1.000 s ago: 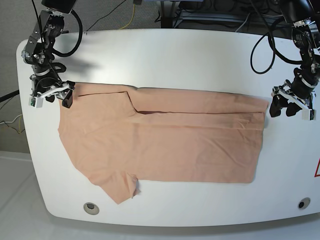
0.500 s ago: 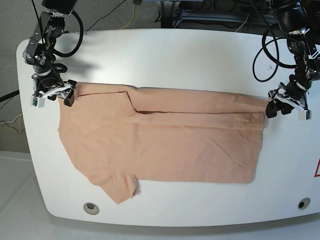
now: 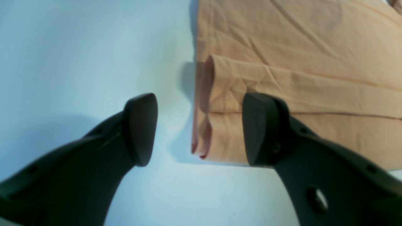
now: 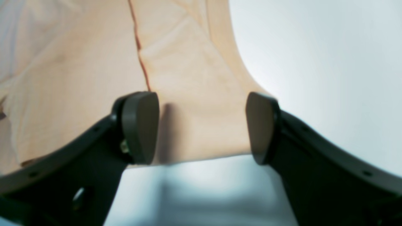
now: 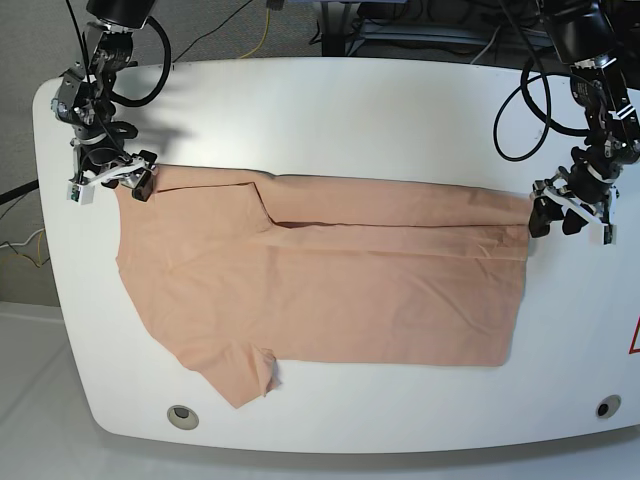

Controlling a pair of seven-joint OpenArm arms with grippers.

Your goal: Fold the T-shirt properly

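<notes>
I'm looking down on a white rounded-corner tabletop (image 5: 330,110) with cables trailing off behind it, and the plain peach cotton T-shirt (image 5: 330,300) lies spread lengthwise across the middle, hem end toward the base view's right, sleeve end toward its left. One fold looks done to me: the far long edge is turned in over the body, leaving a straight doubled band along the top. The near sleeve pokes out at the lower left, unfolded, so I judge we're early, with the near side and the crosswise folds left to do. My left gripper (image 3: 199,128) sits at the hem end's far corner, jaws spread wide, one finger over bare table and the other over the layered cloth edge, nothing pinched between them. My right gripper (image 4: 202,127) is at the opposite far corner, also spread, both fingers straddling a strip of fabric beside a reddish seam line, pressing nothing that I can see. Whether the fingertips touch the cloth I can't tell from here.
</notes>
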